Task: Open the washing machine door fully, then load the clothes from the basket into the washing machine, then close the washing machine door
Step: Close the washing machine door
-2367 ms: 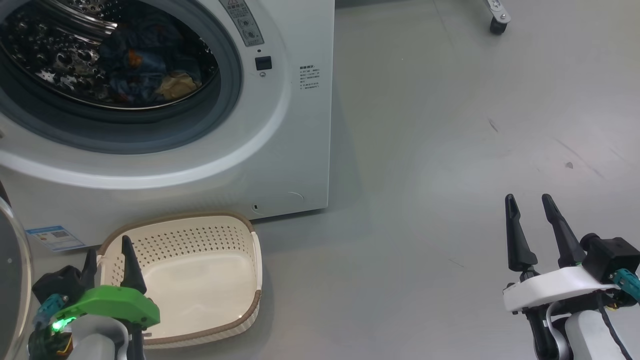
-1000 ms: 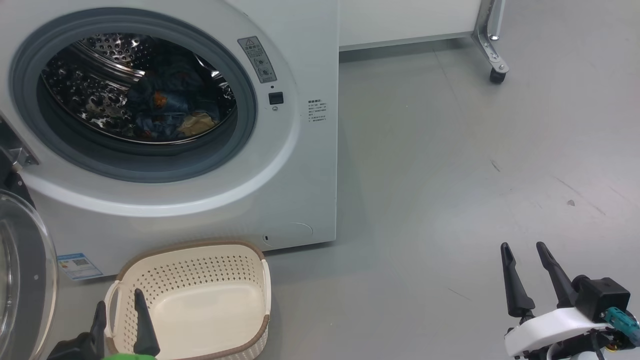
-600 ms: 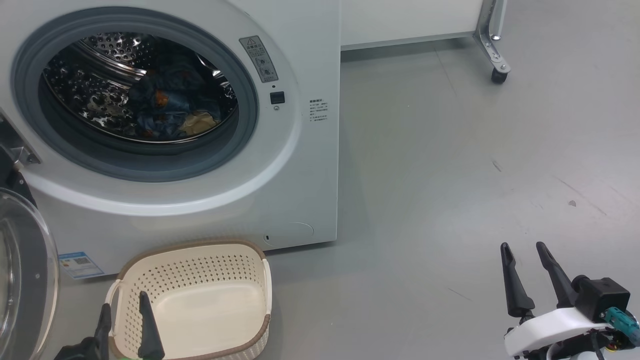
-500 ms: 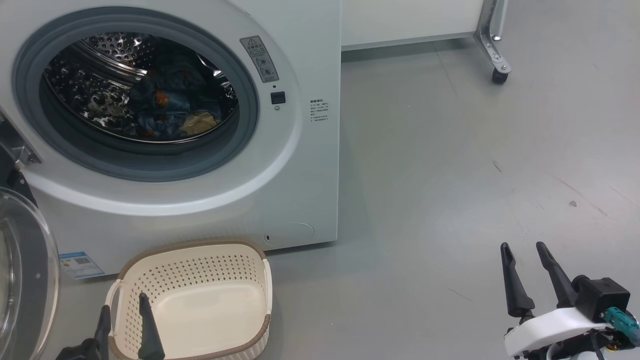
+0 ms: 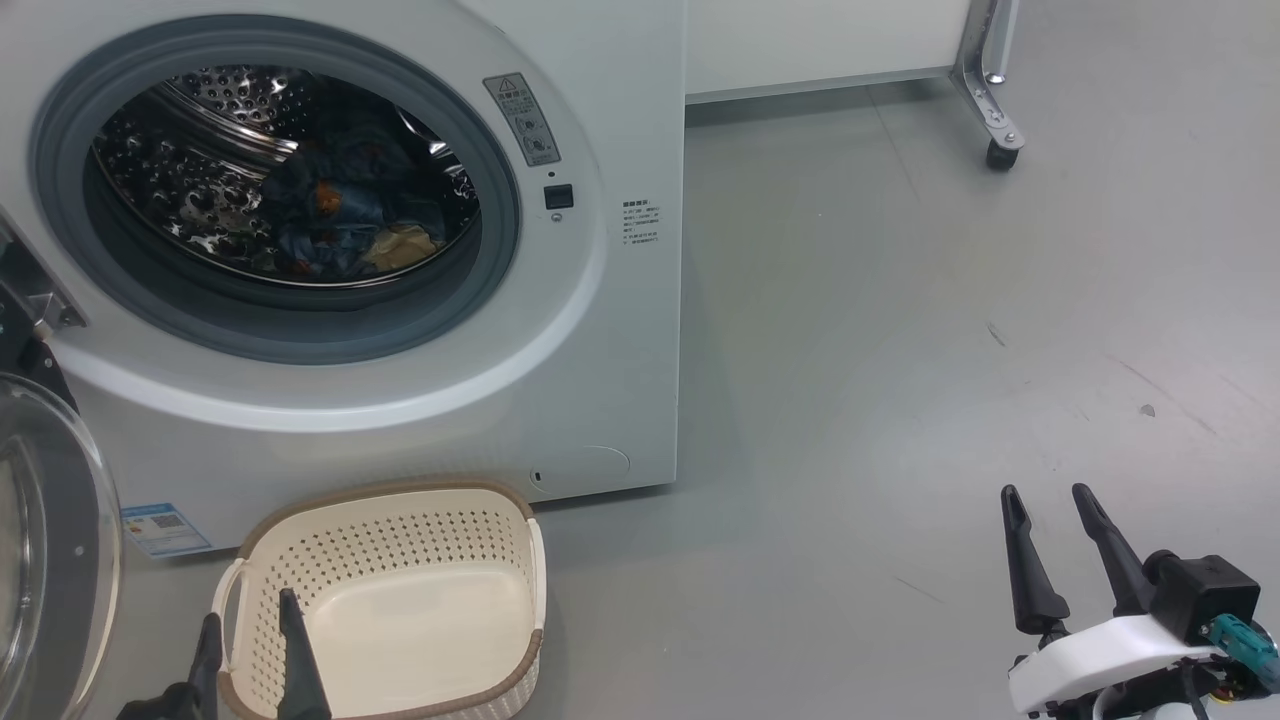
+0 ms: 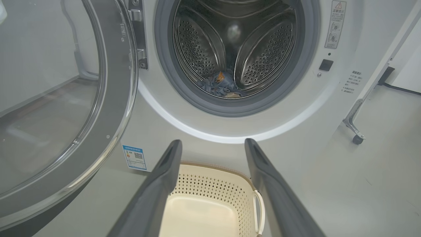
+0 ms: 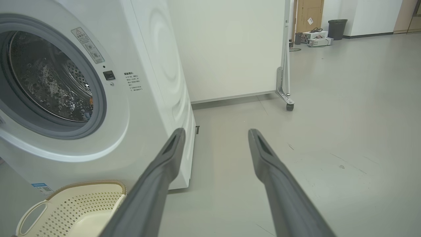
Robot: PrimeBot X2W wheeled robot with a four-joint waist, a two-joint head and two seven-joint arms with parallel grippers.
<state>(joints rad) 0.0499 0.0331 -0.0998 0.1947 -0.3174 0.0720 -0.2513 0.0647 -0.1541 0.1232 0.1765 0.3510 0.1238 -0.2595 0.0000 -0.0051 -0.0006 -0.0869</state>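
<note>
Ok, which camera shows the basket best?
Head view: the basket sits almost whole, its empty inside plain. Left wrist view has part of it between the fingers of the left gripper; right wrist view catches one handle end at lower left.

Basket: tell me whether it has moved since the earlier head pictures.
No. The basket still sits before the washing machine, its right rim below the machine's small round cover; the whole picture shifted, so the camera moved.
</note>
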